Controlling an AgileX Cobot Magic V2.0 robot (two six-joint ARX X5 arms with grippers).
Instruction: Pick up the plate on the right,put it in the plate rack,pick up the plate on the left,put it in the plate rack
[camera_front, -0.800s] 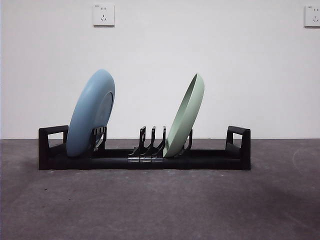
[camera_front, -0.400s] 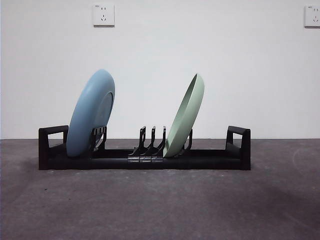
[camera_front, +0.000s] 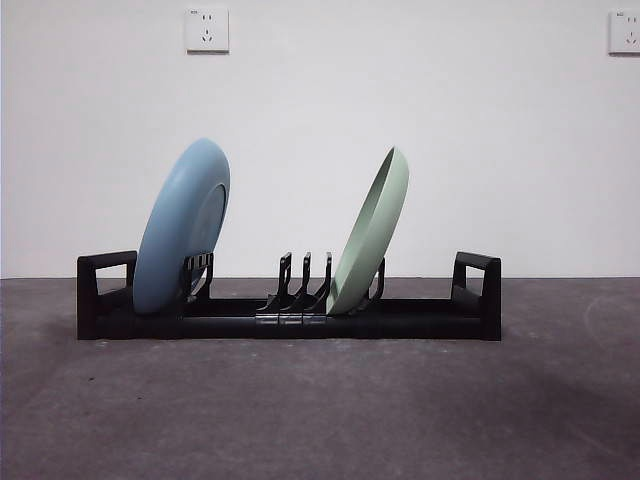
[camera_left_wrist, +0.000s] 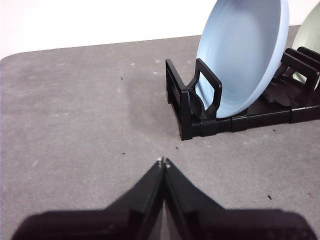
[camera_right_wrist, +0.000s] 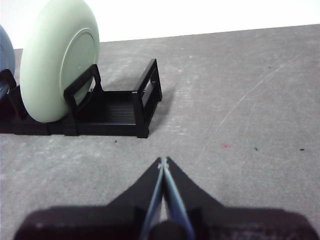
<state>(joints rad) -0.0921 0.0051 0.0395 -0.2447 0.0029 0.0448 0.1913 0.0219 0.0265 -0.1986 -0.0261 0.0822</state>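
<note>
Grey matte table (camera_front: 320, 410): black prongs of plate rack (camera_front: 290, 320) hold round plates; both grippers clenched, empty.

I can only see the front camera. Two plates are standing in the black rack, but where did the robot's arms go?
Observer: Both are pulled back from the rack. The left tool sits off the rack's end by the blue plate, over bare table.
Operator: Is it holding something?
Observer: No, its jaws are shut on nothing.
Operator: And the other one?
Observer: The right tool is shut and holding nothing too, off the end of the plate rack nearest the green plate.
</note>
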